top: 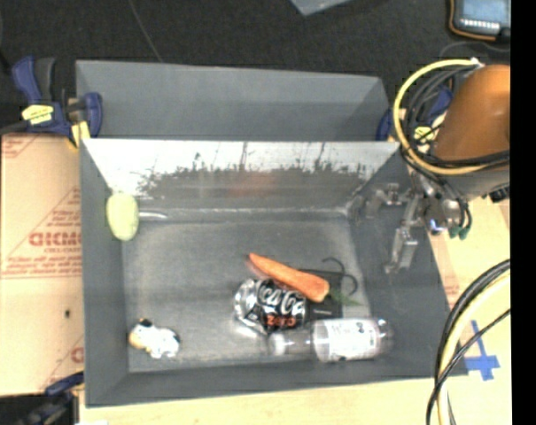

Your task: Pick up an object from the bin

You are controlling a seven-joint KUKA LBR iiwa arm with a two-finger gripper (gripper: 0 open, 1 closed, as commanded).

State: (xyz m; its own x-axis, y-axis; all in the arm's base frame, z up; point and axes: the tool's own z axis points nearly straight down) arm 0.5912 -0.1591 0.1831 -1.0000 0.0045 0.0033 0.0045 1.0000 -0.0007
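My gripper [384, 235] hangs over the bin's right wall, above the floor, open with nothing between its fingers. The nearest loose things lie below and to its left. An orange carrot-shaped toy [288, 276] lies slantwise near the bin's middle front. A small black thing with a thin cord [340, 283] sits at its right end. A crushed black and red can [269, 306] lies just under the carrot. A clear plastic bottle with a white label [343, 338] lies on its side along the front wall.
A pale green oval thing [122, 215] rests against the left wall. A small white and yellow toy [154, 339] sits in the front left corner. The arm with its orange cover and cables stands at the right.
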